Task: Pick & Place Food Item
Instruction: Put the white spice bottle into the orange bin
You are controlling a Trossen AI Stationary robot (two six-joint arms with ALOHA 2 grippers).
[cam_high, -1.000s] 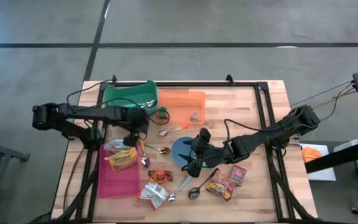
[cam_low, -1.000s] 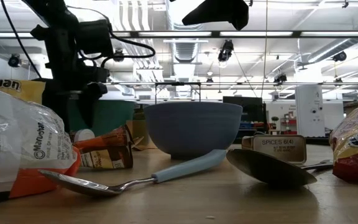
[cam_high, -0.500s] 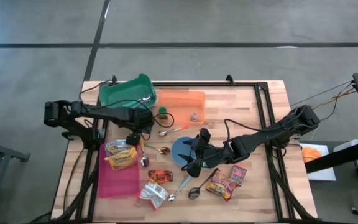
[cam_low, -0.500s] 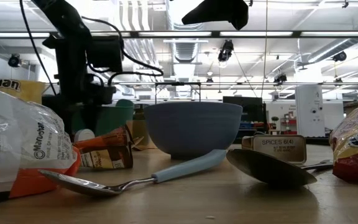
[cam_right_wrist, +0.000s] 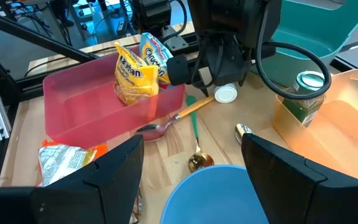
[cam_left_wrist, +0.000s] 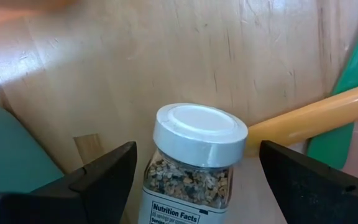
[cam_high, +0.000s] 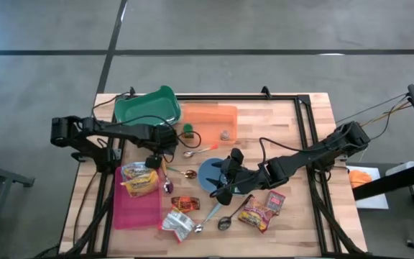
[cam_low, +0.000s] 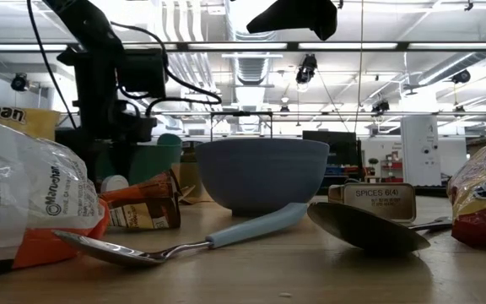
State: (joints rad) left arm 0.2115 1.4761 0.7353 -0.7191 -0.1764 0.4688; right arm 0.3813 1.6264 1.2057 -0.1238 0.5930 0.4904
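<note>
Movement over the last second belongs to the left arm alone: it has come down a little beside the green plastic bin [cam_high: 146, 108], and over the last half second it has held still, so its left pincer [cam_high: 157, 156] now hangs with fingers spread apart on either side of the small clear spice jar with a white lid [cam_left_wrist: 194, 163], not yet touching it. That reads as an approach finished and a grasp about to begin. The jar lies on its side on the bench just beside a yellow-handled spoon [cam_left_wrist: 309, 115], near the pink plastic tray [cam_high: 136, 208]. The right pincer [cam_high: 221, 188] waits with fingers apart over the blue bowl [cam_high: 213, 173], unchanged. Only the left wrist view shows the jar framed between the fingers; from overhead the pincer hides it, while the right wrist view shows its white lid [cam_right_wrist: 225, 94] under the arm.
</note>
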